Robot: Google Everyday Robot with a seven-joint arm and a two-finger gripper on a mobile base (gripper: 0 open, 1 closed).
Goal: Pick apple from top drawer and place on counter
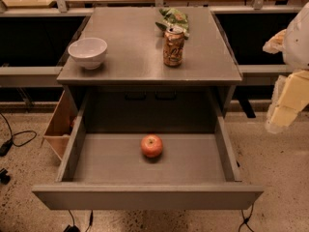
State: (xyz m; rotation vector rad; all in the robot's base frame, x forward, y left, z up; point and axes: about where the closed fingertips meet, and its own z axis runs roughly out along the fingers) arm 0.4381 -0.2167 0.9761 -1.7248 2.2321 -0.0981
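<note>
The apple (151, 146) is small, round and red-orange. It lies near the middle of the floor of the top drawer (145, 196), which is pulled wide open toward me. Above and behind it is the grey counter (140, 62). My gripper (285, 105) is at the right edge of the view, pale and blurred, level with the counter's front edge and well to the right of the drawer. It is far from the apple and holds nothing that I can see.
On the counter stand a white bowl (88, 52) at the left, a drink can (174, 46) at centre right, and a green chip bag (174, 18) behind the can. A tan wooden box (59, 124) sits left of the drawer. Cables lie on the floor.
</note>
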